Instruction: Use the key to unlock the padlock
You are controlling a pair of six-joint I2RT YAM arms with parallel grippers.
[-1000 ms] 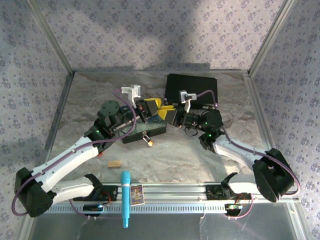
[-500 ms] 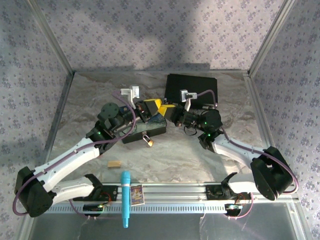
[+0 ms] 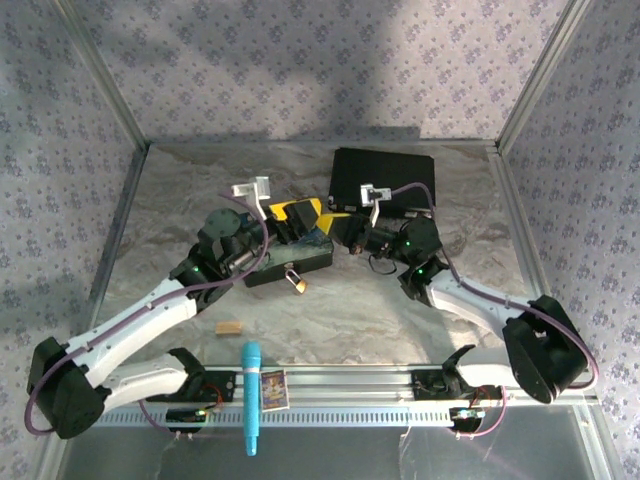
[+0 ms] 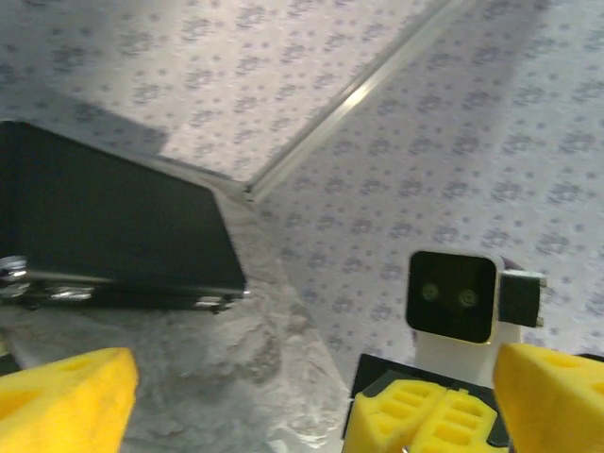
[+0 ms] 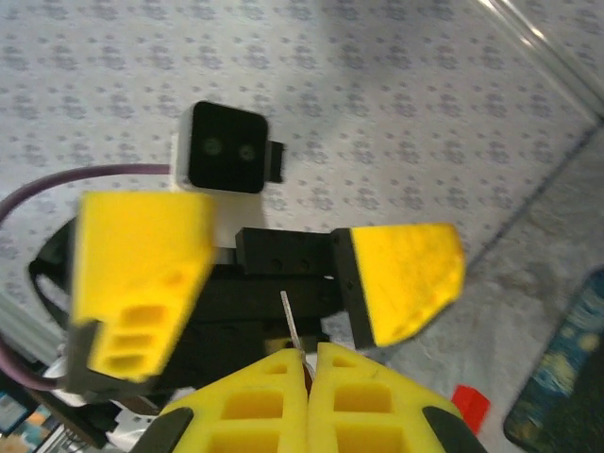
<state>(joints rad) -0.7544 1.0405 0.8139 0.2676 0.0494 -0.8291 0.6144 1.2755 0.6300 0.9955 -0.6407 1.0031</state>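
Left arm (image 3: 150,310) runs from its base at lower left up and right toward frame centre, elbow low, wrist bent. The left gripper (image 3: 296,212) points right over a dark painted box (image 3: 300,262). Right arm (image 3: 470,295) comes from lower right up and left, forearm rising to a folded wrist, and the right gripper (image 3: 338,220) points left, so the two tips meet nose to nose just above centre. Left gripper is wide apart: in the left wrist view its yellow fingers (image 4: 61,396) sit at the two bottom corners with a big gap. Right gripper is pinched tight. In the right wrist view its fingers (image 5: 255,406) press together at bottom centre with a thin silver sliver sticking up between them, the key (image 5: 291,330) (only the blade tip shows). Its pressed tips point into the gap between the left gripper's spread pads. The padlock (image 3: 296,281) lies on the crinkled silver table (image 3: 400,320) at centre, just below the box's near edge; neither gripper touches it, both sit above it in the frame. A black case (image 3: 385,178) is at upper centre-right, behind the right wrist. A tan block (image 3: 229,327) sits lower left of the padlock, well apart.
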